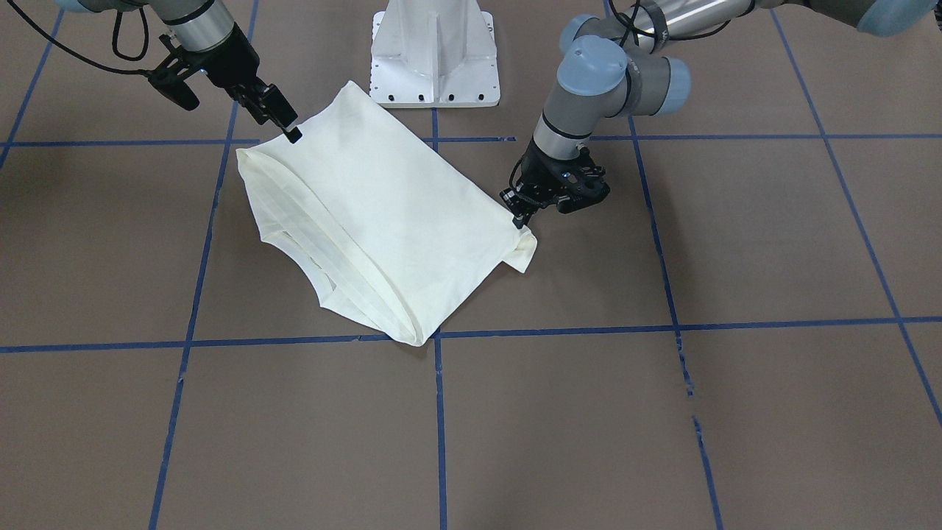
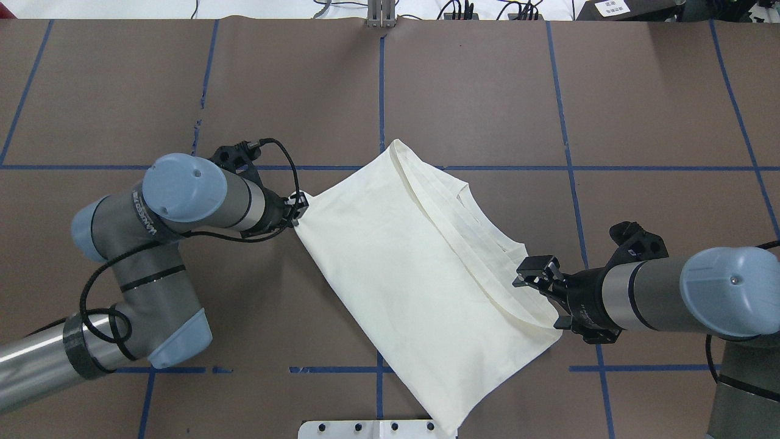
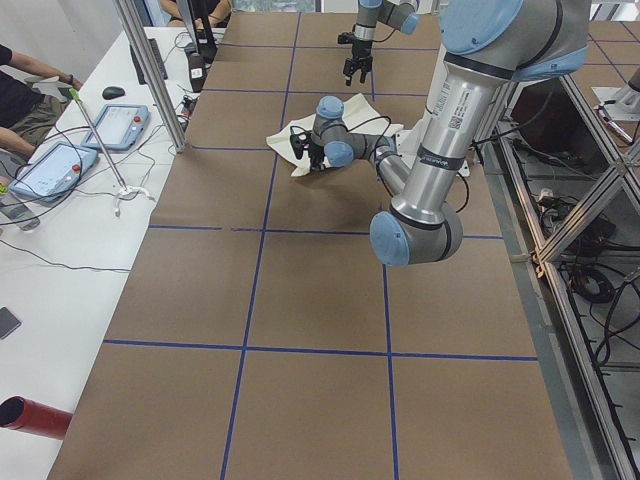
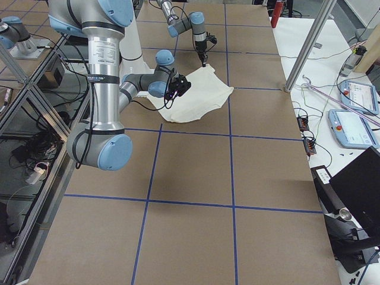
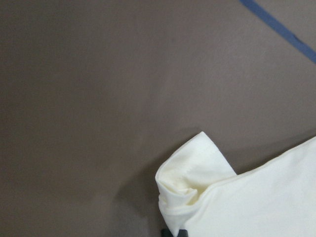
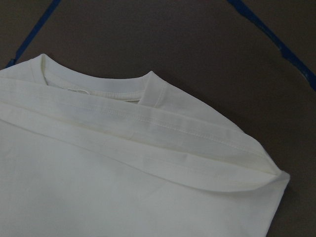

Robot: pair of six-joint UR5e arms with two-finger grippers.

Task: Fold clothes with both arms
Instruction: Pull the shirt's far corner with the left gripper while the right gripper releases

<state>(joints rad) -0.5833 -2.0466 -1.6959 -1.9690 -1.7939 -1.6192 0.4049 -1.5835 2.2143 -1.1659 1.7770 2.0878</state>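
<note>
The T-shirt sits folded at the middle of the brown table, set slantwise, and we see mostly plain cream cloth on its upper side. In the overhead view its near corner reaches the white pedestal base, and its far end lies over a crossing of the blue tape lines. On the far right side, stitched hems are stacked in layers, and the round collar peeks out from under them.

The left gripper is at the shirt's left corner, its fingers pressed narrowly together on the cloth. A hemmed flap curls over just beyond them in the left wrist view. The right gripper hovers above the shirt's right edge close to the corner. Its fingers are open above that edge. The right wrist view shows no fingers, only cloth. Between the two grippers the shirt's top fold runs fairly straight.
</note>
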